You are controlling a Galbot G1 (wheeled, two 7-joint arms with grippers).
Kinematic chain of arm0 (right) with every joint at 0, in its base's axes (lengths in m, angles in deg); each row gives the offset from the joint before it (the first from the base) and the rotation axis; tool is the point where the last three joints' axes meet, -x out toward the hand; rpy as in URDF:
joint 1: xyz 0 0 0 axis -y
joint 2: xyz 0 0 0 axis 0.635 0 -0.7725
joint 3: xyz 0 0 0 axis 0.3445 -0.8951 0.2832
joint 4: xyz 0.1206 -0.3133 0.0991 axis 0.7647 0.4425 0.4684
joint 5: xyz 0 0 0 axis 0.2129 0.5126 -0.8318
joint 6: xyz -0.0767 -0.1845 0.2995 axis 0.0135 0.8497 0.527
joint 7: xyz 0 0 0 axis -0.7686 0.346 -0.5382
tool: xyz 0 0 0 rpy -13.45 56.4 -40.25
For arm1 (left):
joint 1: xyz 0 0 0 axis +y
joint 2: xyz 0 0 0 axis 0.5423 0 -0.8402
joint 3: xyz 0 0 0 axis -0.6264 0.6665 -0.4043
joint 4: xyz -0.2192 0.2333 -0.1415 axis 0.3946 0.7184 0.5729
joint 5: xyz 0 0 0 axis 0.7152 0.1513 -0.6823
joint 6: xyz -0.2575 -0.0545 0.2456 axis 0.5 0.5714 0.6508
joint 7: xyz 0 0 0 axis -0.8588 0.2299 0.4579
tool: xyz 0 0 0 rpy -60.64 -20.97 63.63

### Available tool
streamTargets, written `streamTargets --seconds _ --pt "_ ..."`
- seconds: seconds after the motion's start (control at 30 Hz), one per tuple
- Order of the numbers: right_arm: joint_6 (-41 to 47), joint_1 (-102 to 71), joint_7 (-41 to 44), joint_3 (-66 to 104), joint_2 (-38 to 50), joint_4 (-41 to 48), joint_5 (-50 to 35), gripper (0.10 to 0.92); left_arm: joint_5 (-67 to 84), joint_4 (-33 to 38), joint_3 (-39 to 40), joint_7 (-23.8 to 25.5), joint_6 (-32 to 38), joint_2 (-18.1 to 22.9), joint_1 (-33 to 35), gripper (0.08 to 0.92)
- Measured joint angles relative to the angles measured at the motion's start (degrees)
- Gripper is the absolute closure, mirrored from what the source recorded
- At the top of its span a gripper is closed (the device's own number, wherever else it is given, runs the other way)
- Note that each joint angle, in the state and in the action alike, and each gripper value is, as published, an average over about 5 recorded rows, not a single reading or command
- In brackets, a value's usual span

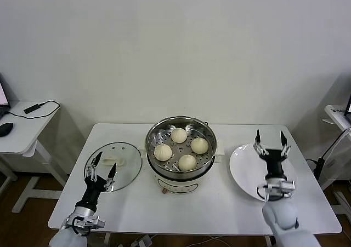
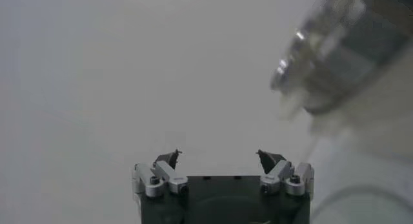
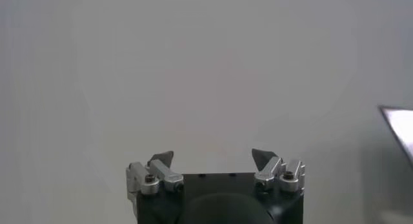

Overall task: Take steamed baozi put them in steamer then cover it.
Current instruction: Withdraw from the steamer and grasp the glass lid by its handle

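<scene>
We see four steamed baozi (image 1: 181, 148) in the uncovered steamer (image 1: 180, 127); the cover (image 1: 113, 159) lies left. Left gripper (image 1: 102, 166) spreads over its near edge, seemingly not touching, and right gripper (image 1: 271, 138) spreads above the white plate (image 1: 241, 170).

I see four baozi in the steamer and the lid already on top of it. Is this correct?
Not quite. In the head view the four baozi are in the steamer, but the lid lies on the table to its left, not on it.

Head overhead; wrists toward wall.
</scene>
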Motion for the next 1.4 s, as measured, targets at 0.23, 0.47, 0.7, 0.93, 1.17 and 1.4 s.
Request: streamTargets --seconds 0.23,0.47,0.7,0.93,1.17,1.4 --pt "-0.6 -4.3 0.7 2.0 -2.9 0.0 2.0 0.203 -10.3 -6.9 0.4 -1.6 -0.4 0.4 -3.3 0.177" --pt "-0.7 -6.8 1.3 2.8 -3.9 0.0 3.0 0.203 -18.3 -11.5 0.8 -2.7 -1.5 0.3 -6.5 0.177" --pt "-0.7 -8.1 1.8 3.5 -4.2 0.2 3.2 0.203 -22.7 -15.6 1.4 -3.4 -1.7 0.3 -9.1 0.177" --pt "-0.6 -8.8 2.5 3.8 -4.1 0.5 3.7 0.203 -25.0 -18.9 2.1 -3.8 -2.2 0.8 -11.6 0.177" --pt "-0.5 -9.2 3.0 4.3 -4.0 0.7 4.0 0.203 -26.4 -21.4 2.9 -4.0 -2.9 1.1 -13.9 0.177" --pt "-0.6 -9.5 3.4 4.6 -4.2 1.1 4.3 0.203 -27.0 -23.2 3.5 -4.0 -3.3 1.6 -16.3 0.177"
